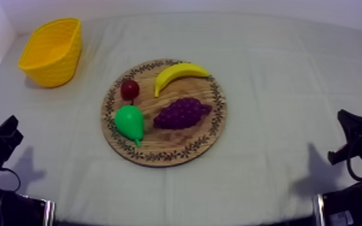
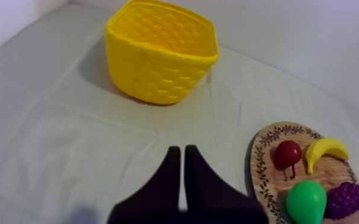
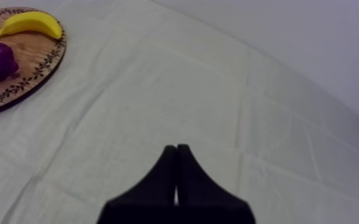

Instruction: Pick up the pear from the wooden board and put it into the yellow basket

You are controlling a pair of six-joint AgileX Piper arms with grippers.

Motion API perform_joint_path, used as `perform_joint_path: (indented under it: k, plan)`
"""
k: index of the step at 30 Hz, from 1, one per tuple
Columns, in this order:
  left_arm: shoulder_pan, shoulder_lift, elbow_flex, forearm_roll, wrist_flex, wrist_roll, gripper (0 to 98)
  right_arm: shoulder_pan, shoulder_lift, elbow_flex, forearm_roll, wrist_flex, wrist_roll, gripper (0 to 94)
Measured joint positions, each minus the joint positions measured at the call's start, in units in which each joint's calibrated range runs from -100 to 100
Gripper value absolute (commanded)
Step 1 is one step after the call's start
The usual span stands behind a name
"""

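1. Pear (image 1: 129, 122) lies at the lower left of the wooden board (image 1: 210, 129), mid-frame in my top view, just beside the grapes (image 1: 182, 113) and below the small red fruit (image 1: 130, 89). The banana (image 1: 180, 75) curves along the board's upper part. The yellow basket (image 1: 51, 51) stands upper left on the surface (image 1: 279, 72). My left arm (image 1: 0, 144) and right arm (image 1: 361, 138) sit low at the frame's edges.
2. Left wrist view: my left jaws are pressed together in a narrow wedge, gripping nothing, over bare cloth between basket and board.
3. Right wrist view: my right jaws are likewise closed on nothing, over bare cloth, well apart from the board.
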Motion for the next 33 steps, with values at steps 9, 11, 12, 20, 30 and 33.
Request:
perform_joint_path:
  k: [9,11,12,20,30,33]
  plan:
    - [0.00,0.00,0.00,0.00,0.00,0.00,0.0,0.00,0.00,0.00,0.00,0.00,0.00,0.2]
    - [0.00,0.00,0.00,0.00,0.00,0.00,0.0,0.00,0.00,0.00,0.00,0.00,0.00,0.2]
    - [0.00,0.00,0.00,0.00,0.00,0.00,0.0,0.00,0.00,0.00,0.00,0.00,0.00,0.2]
    - [0.00,0.00,0.00,0.00,0.00,0.21,0.0,0.00,0.00,0.00,0.00,0.00,0.00,0.2]
    - [2.75,-0.08,-0.48,0.45,0.69,-3.04,0.0,0.00,0.00,0.00,0.00,0.00,0.00,0.2]
    - [4.32,0.14,-0.80,1.53,0.85,-4.13,0.0,0.00,0.00,0.00,0.00,0.00,0.00,0.2]
